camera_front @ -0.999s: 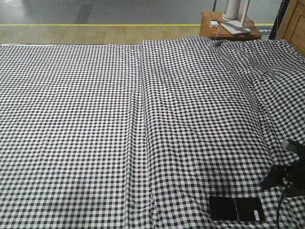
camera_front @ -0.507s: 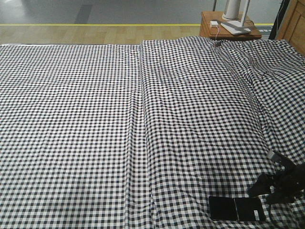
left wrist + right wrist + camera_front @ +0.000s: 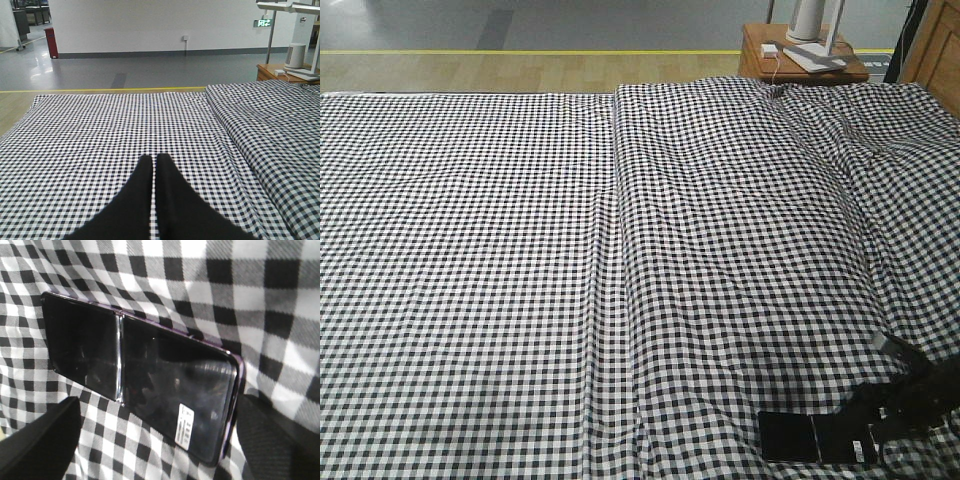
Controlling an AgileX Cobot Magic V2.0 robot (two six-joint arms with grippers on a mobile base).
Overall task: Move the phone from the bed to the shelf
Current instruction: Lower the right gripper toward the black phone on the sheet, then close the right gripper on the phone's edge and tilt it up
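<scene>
The bed [image 3: 520,250] fills the front view; its gingham cloth is soft and likely to yield under pressure. The phone [image 3: 817,437] lies flat on it at the lower right of that frame. It is a thin, stiff, glossy slab, judged light, slippery and breakable, and best pinched across its long edges, clear of the crease. The right gripper [image 3: 865,420] hangs over the phone's right end, spread wide and empty. In its wrist view dark fingers [image 3: 42,440] flank the slab at lower left and lower right. The left gripper [image 3: 153,167] is pressed closed and holds nothing.
</scene>
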